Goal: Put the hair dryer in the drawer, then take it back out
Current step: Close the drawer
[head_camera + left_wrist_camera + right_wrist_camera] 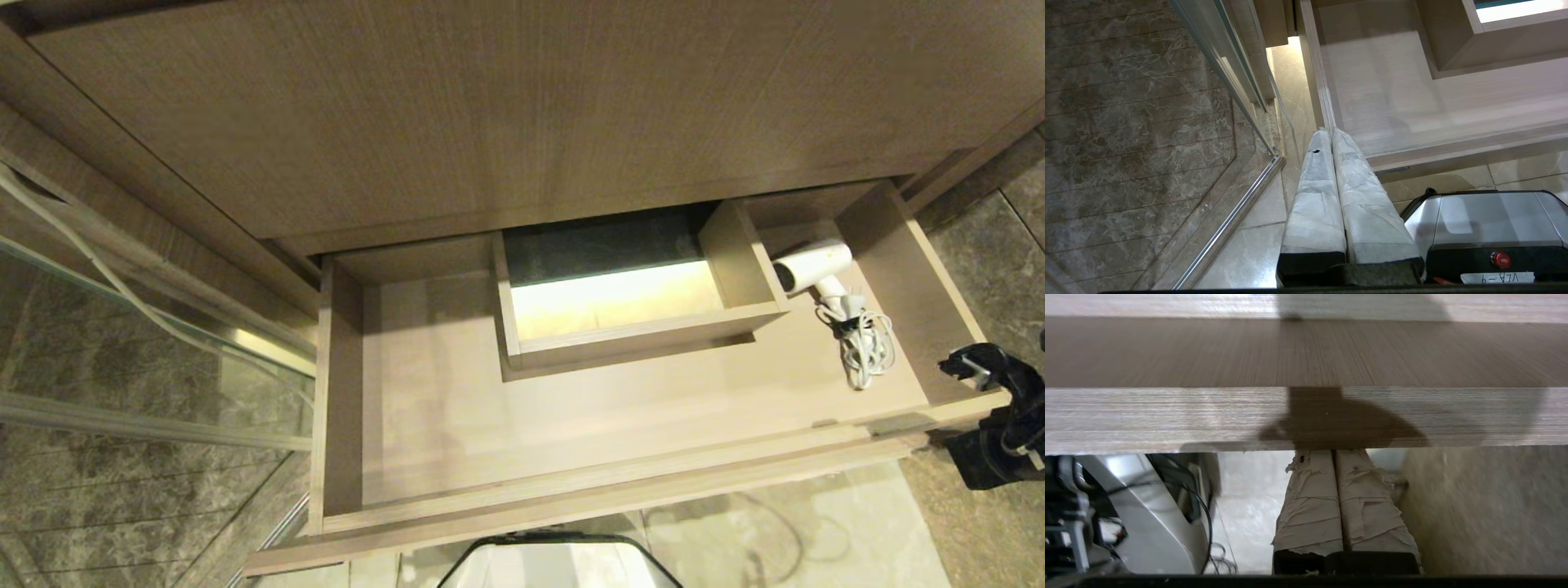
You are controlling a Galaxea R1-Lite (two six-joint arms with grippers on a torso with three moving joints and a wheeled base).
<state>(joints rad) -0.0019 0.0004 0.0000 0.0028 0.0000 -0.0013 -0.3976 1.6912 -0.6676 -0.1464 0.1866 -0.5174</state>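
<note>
The light wood drawer (441, 408) stands pulled wide open. Inside it, at the back right beside the walled cut-out (739, 261), lies the white hair dryer (812, 265), with its pale coiled cord (865, 347) in front of it. My right arm (992, 425) is at the drawer's front right corner, outside it. In the right wrist view my right gripper (1334, 453) is shut and empty, its taped tips right at the lower edge of the drawer front (1306, 416). My left gripper (1329, 132) is shut, empty and parked, pointing at the drawer's front left corner (1327, 118).
A glass shower screen with a metal rail (122, 327) runs close along the left of the vanity. My own base (559, 563) sits just in front of the drawer. Marble floor tiles (988, 245) lie to the right.
</note>
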